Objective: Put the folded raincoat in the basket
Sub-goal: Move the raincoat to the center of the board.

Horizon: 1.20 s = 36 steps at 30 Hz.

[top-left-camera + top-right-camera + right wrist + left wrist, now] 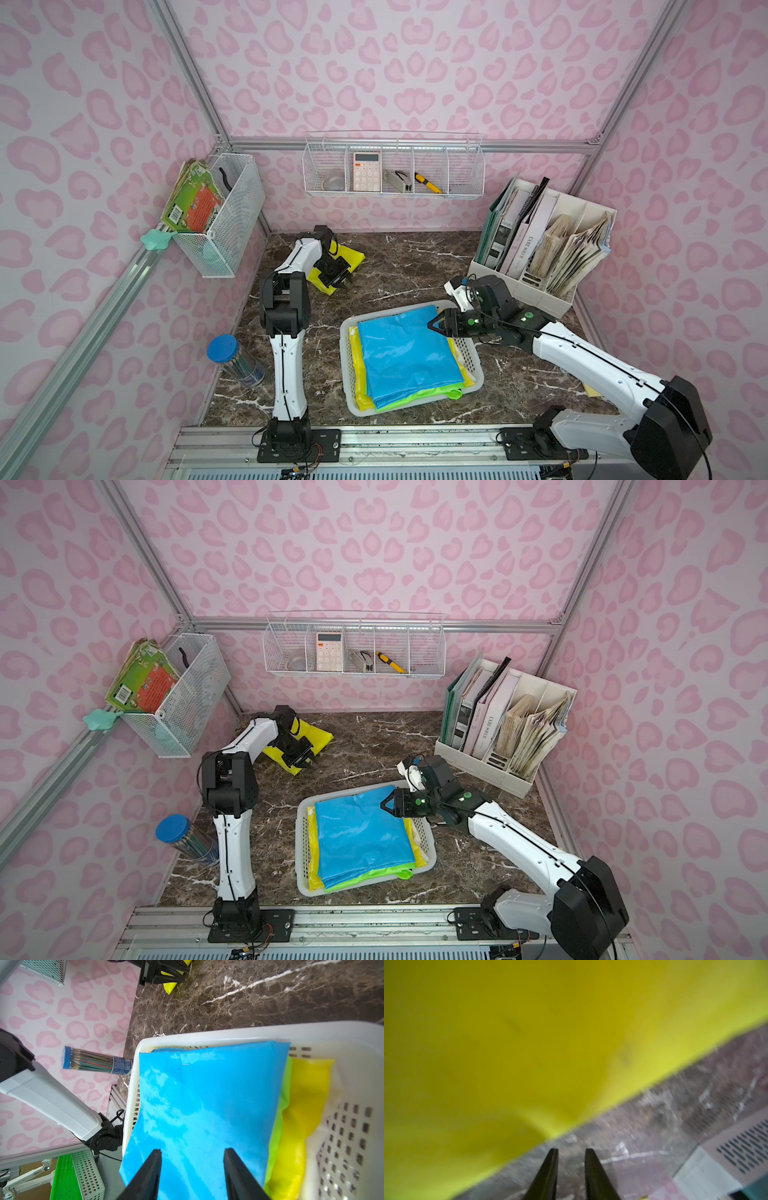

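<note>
Dark marble tabletop, pink-blotched walls.

Left gripper: jaws a narrow gap apart, only marble between them in the left wrist view, nothing grasped. Tips sit at the near edge of the loose yellow raincoat, which lies from them toward the back-left corner. The arm covers much of it, so its long axis can't be fixed; the visible edge runs on a diagonal.

Right gripper: jaws spread and empty, well above the far corner of the blue raincoat in the basket.

The left arm is much nearer the loose raincoat. The basket is well apart from it, toward near-right.

Count:
- Folded raincoats: four. One is loose on the marble; three are stacked in the basket: blue on top, then green, then yellow.
- Plastic baskets: one.
- Arms: two.
</note>
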Tool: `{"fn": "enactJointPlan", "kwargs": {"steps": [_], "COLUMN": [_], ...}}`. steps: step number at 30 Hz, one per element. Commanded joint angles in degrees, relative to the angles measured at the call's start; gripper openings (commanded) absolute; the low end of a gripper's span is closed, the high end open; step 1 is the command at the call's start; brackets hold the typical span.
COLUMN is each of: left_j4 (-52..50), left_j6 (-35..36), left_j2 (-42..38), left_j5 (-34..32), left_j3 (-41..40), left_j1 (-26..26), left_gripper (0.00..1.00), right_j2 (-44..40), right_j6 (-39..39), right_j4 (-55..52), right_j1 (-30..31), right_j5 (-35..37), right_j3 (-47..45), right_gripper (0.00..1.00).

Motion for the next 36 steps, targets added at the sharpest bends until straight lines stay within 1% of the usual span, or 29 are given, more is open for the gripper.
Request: {"fn": "enactJointPlan", "kwargs": {"steps": [1, 4, 7, 9, 12, 13, 15, 17, 20, 22, 25, 27, 29, 33, 36], "left_j4": [1.14, -1.15, -4.41, -5.27, -8.32, -8.36, -7.91, -7.04, -5.97, -5.67, -7.87, -8.49, -7.23, -0.37, 4.92], "left_j6": [-1.22, 0.5, 3.7, 4.25, 3.74, 3.76, 3.58, 2.96, 2.18, 2.04, 1.73, 1.91, 1.89, 0.67, -1.09], "left_j2": [-4.94, -7.6, -6.86, -4.69, 0.42, 1.98, 4.43, 7.03, 10.64, 13.22, 16.82, 16.77, 14.81, 5.97, -0.78], "left_j5": [3.58, 3.57, 1.57, 0.1, -2.85, -3.78, -5.03, -5.23, -5.02, -4.19, -1.75, -1.51, -0.08, 1.35, 2.46], "left_j3": [0.18, 2.76, 6.49, 7.78, 12.03, 13.41, 15.7, 18.14, 20.84, 22.05, 24.0, 21.8, 17.44, 3.83, -6.05], "left_j1": [-0.87, -0.77, 0.88, 3.43, 7.61, 8.59, 10.17, 11.52, 12.81, 13.0, 12.43, 11.18, 9.62, 4.75, 0.88], "left_gripper": [0.3, 0.32, 0.33, 0.32, 0.31, 0.31, 0.31, 0.32, 0.32, 0.33, 0.32, 0.31, 0.3, 0.3, 0.31], "right_j2": [1.41, 5.0, 11.26, 16.28, 23.85, 26.63, 31.51, 37.3, 45.42, 49.46, 53.9, 56.34, 58.1, 61.6, 63.31], "right_j6": [-1.33, -2.74, -3.91, -4.78, -5.77, -6.01, -6.83, -7.94, -8.54, -8.41, -8.19, -8.14, -7.95, -7.69, -7.44], "right_j4": [0.89, 1.3, 0.76, -0.25, -1.41, -2.23, -3.77, -6.11, -10.43, -11.64, -12.57, -13.34, -13.91, -14.13, -13.95], "right_j1": [-0.22, -0.4, -1.01, -1.19, -1.17, -1.19, -1.17, -1.19, -1.43, -1.4, -1.52, -1.78, -2.21, -3.6, -5.83], "right_j5": [0.06, -0.11, -1.14, -2.25, -3.91, -3.89, -4.06, -4.45, -5.45, -5.75, -6.19, -6.17, -6.73, -8.04, -8.76], "right_j3": [2.58, 7.37, 13.76, 18.75, 25.78, 29.88, 35.33, 41.65, 50.46, 54.2, 58.74, 61.27, 63.3, 66.75, 68.16], "right_gripper": [0.53, 0.56, 0.6, 0.61, 0.61, 0.62, 0.62, 0.63, 0.64, 0.64, 0.64, 0.64, 0.64, 0.64, 0.64]}}
